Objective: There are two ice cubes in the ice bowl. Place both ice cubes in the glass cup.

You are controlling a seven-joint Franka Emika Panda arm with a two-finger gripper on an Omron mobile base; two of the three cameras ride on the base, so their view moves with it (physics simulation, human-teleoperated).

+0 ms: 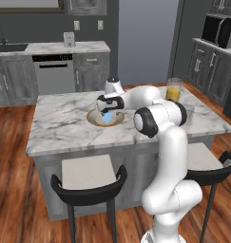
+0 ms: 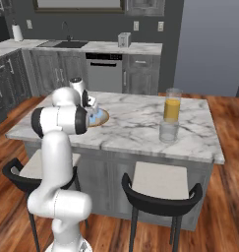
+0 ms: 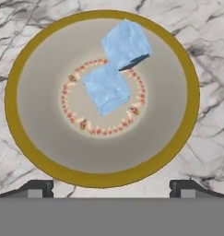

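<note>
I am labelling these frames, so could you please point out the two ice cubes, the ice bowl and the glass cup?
upper ice cube (image 3: 126, 44), hand view, on its top face.
lower ice cube (image 3: 106, 88), hand view, on its top face.
ice bowl (image 3: 102, 179), hand view, on its golden rim.
glass cup (image 2: 168, 132), right base view, on its clear side wall.

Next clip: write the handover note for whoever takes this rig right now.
Claw: open, empty, poised above the ice bowl.
Both ice cubes, one at the centre and the other touching its corner, lie in the bowl on the island counter.
Glass cup stands empty near the counter's front edge, beside the orange juice glass.
Done: nothing moved.
Left: grasp each cube, carry it to the cup, drop it in.
</note>
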